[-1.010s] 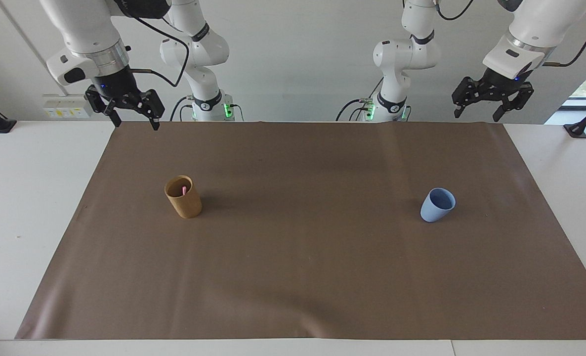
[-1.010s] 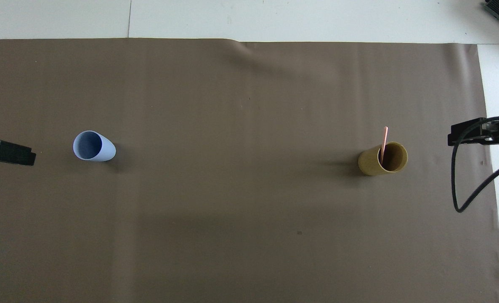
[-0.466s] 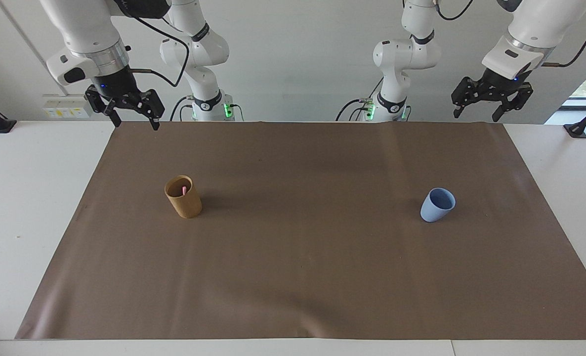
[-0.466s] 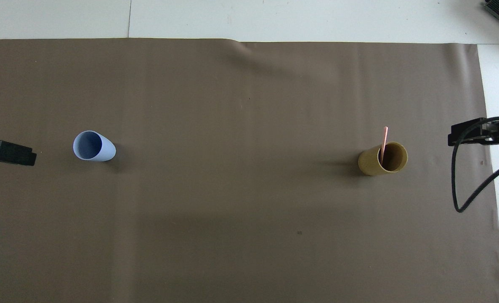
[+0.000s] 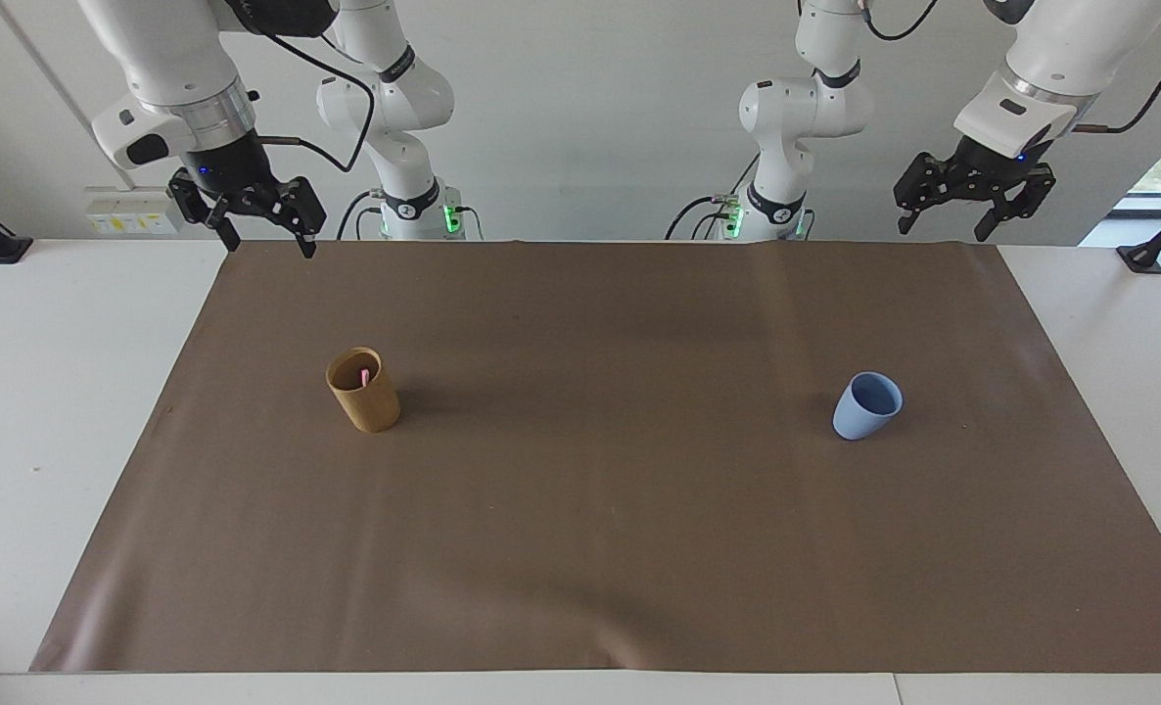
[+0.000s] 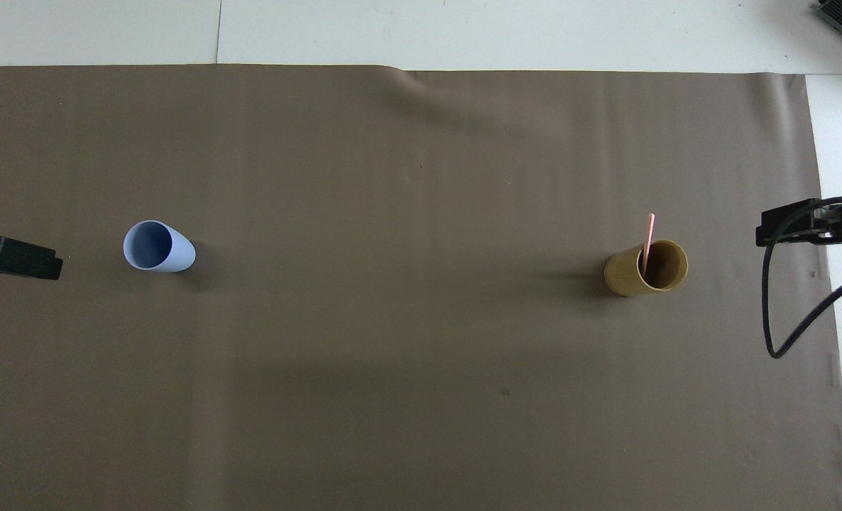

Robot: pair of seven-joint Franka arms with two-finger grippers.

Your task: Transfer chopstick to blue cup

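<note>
Both arms are waiting high at opposite sides of the brown mat, and nothing is being held.

The right gripper [image 5: 265, 238] is hanging released, fingers apart, over the mat's side; the tan cup [image 5: 363, 390], with the pink chopstick [image 6: 648, 241] standing inside and leaning on its rim, is sitting on the tabletop [image 5: 71, 411] well apart from this gripper, at the right arm's end. The left gripper [image 5: 943, 228] is also hanging released and empty; the blue cup [image 5: 866, 405] is standing upright, well apart from it, at the left arm's end.
</note>
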